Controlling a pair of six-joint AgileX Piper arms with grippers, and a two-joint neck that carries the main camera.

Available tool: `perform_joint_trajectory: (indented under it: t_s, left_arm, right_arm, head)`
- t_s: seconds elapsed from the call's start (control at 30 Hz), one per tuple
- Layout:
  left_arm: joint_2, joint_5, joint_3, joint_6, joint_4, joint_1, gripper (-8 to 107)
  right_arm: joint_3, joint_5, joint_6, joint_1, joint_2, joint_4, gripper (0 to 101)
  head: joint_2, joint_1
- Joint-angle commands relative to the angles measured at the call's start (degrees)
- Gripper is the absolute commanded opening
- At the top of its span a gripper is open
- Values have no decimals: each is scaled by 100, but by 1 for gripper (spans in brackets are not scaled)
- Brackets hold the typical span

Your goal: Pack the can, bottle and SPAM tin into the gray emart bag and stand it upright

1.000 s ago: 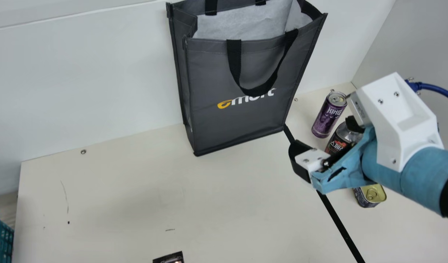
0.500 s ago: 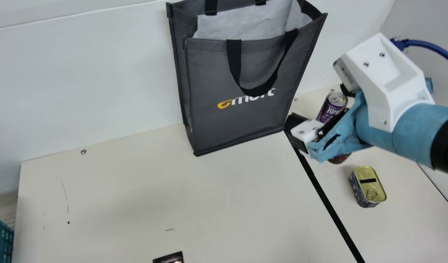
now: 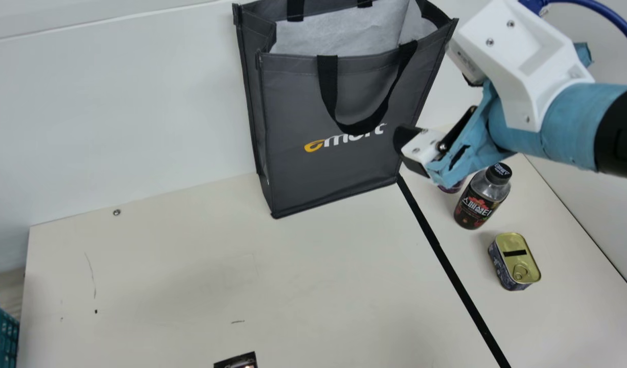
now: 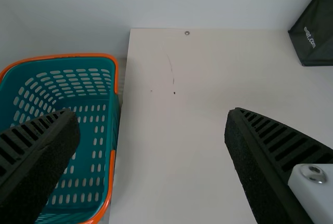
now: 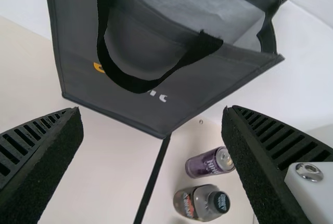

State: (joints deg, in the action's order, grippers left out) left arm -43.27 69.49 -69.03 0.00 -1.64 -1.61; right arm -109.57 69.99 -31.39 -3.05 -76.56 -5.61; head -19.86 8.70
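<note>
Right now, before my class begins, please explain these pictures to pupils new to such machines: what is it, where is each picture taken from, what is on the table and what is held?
The machine is a pair of robot arms at a cream table. The main picture comes from a camera on a neck between them, the others from cameras on the left and right wrists. A gray bag stands upright. To its right in the main picture are a purple can, a bottle and a SPAM tin. A teal basket sits beyond the table's left edge. The left hand and right hand are both open, holding nothing.
</note>
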Motion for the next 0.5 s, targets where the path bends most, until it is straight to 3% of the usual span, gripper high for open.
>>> perform_joint_trajectory:
  t_s: [0.0, 0.47]
  left_arm:
    - [0, 0, 0, 0, 0, 0, 90]
    - [0, 0, 0, 0, 0, 0, 90]
  right_arm:
    - [-108, -9, -193, -39, -84, -63, 95]
    - [-855, -9, -1207, -197, -723, -534, 95]
  head:
    - [-14, 130]
    - [-14, 130]
